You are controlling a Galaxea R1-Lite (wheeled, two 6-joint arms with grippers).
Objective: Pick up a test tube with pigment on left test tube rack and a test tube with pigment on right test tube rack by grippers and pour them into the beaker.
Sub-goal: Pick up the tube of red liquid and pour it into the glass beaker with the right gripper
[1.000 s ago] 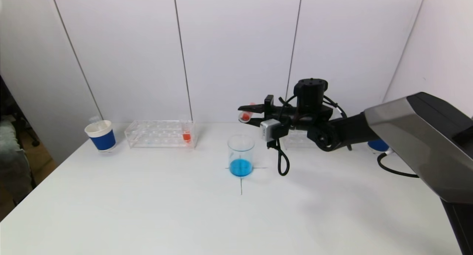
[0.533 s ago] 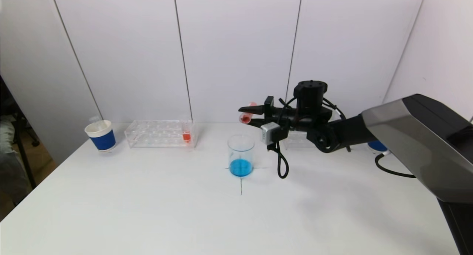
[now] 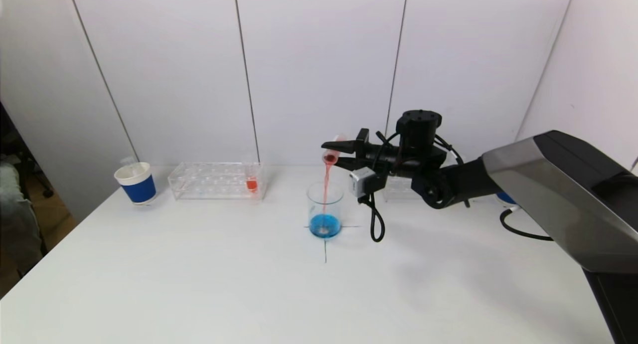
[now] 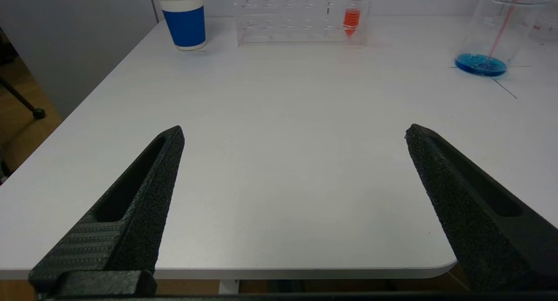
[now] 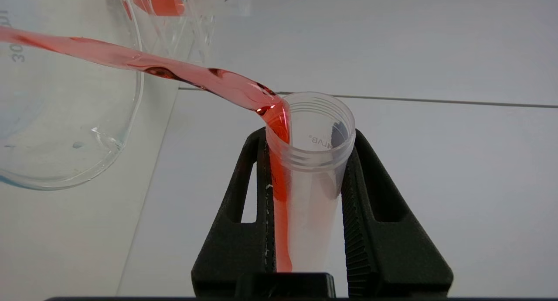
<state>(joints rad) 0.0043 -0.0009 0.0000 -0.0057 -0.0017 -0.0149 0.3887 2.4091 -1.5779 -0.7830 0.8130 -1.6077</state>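
Right gripper [image 3: 335,152] sits centre-right of the head frame, jaws clenched on the sides of a test tube [image 3: 331,155], tube tipped so its open mouth points down-left of the jaws. Long axis runs obliquely, closed end up toward the wrist, mouth lowest and directly above the beaker [image 3: 325,210] at frame centre. A thin red stream [image 3: 326,189] drops from the mouth into the beaker, landing in the blue liquid [image 3: 325,226] at the bottom. In the right wrist view the tube [image 5: 305,179] is pinched between both black fingers [image 5: 237,213], red running along its lower inner wall and out over the lip; some red appears left inside, so the tilt likely needs to go further while keeping the mouth over the rim. Left gripper [image 4: 294,131] hangs over the near table edge, jaws released and wide apart, holding nothing. Left rack [image 3: 215,180], upper left of centre, has one red-filled tube [image 3: 251,183] at its right end; the right gripper is nearer to it. A blue paper cup [image 3: 135,182] stands just left of the rack.
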